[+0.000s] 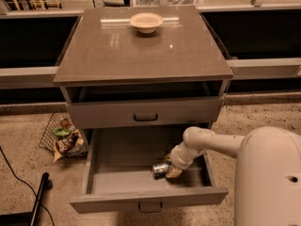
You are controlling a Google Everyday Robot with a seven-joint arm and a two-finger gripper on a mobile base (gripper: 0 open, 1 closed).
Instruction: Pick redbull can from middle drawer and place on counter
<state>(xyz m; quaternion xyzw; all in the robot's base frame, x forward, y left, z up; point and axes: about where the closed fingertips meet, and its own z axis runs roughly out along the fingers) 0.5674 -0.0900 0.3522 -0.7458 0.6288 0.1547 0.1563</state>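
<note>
One can in play: your gripper (171, 167) sits inside the open middle drawer (117, 199), right against the redbull can (160, 169) lying there; its grip, I cannot tell.

No text, brand mark or number can be read on any surface. The redbull can (161, 168) shows no legible print. The packets (66, 142) in the wire basket (47, 134) carry markings that cannot be made out. The gripper (172, 170) is inside the middle drawer (122, 154), just beside the can.
</note>
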